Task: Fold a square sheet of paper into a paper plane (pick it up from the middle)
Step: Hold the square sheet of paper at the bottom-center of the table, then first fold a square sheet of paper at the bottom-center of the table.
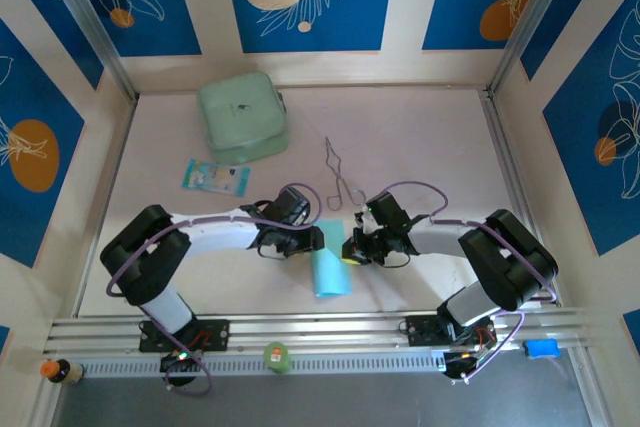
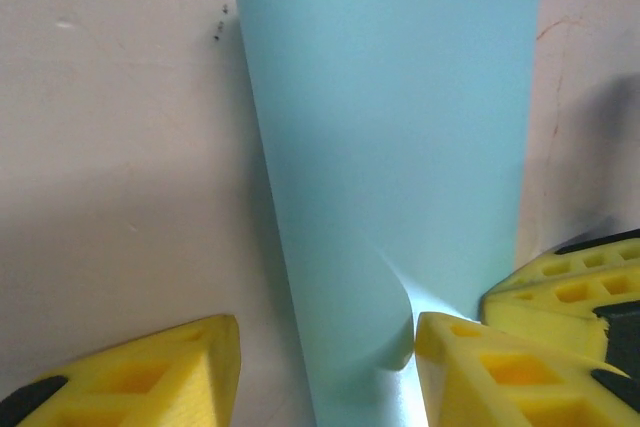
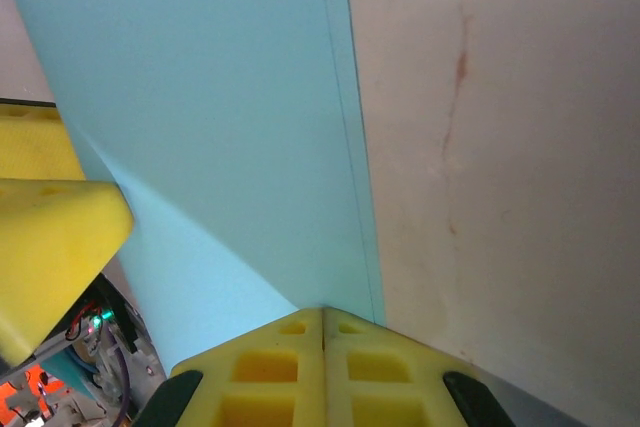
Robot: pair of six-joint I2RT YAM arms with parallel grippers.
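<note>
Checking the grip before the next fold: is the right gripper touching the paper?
Touching. In the right wrist view the right gripper has its fingers shut together, and the paper runs down its folded edge straight into their tips, with no gap.

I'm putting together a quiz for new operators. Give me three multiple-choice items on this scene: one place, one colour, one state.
1. Where does the printed packet lie?
A. just nearer the arms than the mint-green case
B. on top of it
C. by the right wall
2. What colour is the sheet of paper?
A. white
B. cyan
C. orange
3. How do the right gripper's jaws stand?
A. wide apart
B. shut
C. clamped on the packet
Key: 1A, the top view shows it just below the case; 2B, it is cyan in every view; 3B, its fingers meet in the right wrist view.
</note>
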